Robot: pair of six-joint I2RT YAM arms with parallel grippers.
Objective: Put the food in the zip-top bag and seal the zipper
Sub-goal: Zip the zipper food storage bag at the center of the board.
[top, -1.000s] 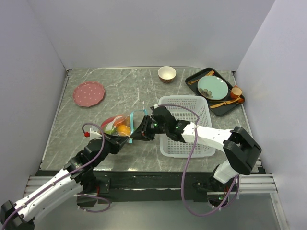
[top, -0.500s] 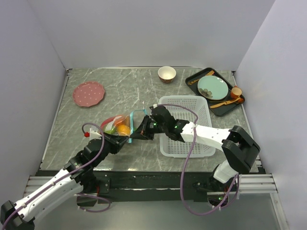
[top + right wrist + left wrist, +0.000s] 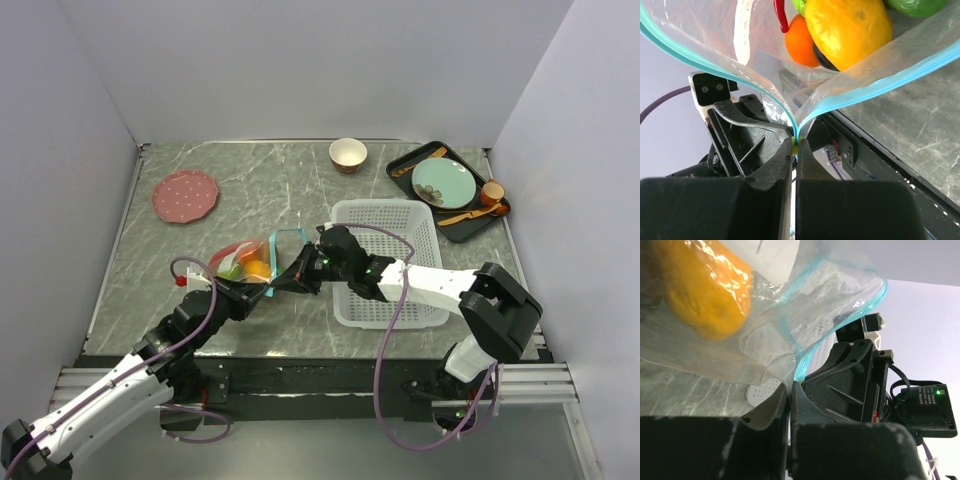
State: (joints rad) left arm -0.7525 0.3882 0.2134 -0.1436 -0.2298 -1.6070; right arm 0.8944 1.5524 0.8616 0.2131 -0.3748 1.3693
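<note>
The clear zip-top bag (image 3: pixel 252 258) lies at the table's front middle with the food inside. The right wrist view shows a yellow fruit (image 3: pixel 847 27), an orange (image 3: pixel 800 44), a red chili (image 3: pixel 780 15) and a green piece (image 3: pixel 915 5) in it. My right gripper (image 3: pixel 796 144) is shut on the teal zipper (image 3: pixel 880 82), whose two strips part above the pinch. My left gripper (image 3: pixel 789 389) is shut on the bag's edge (image 3: pixel 765 340) just beside it, below an orange fruit (image 3: pixel 705 290). From above, left gripper (image 3: pixel 262 290) and right gripper (image 3: pixel 281 283) meet at the bag's near corner.
A white mesh basket (image 3: pixel 385 262) stands right of the bag, under my right arm. A pink plate (image 3: pixel 185 195) lies at the far left and a small bowl (image 3: pixel 347 153) at the back. A black tray (image 3: pixel 428 156) with a teal plate (image 3: pixel 443 182) sits back right.
My right gripper has shut on the zipper. The bag's near corner and both grippers have shifted slightly; the left arm has barely moved.
</note>
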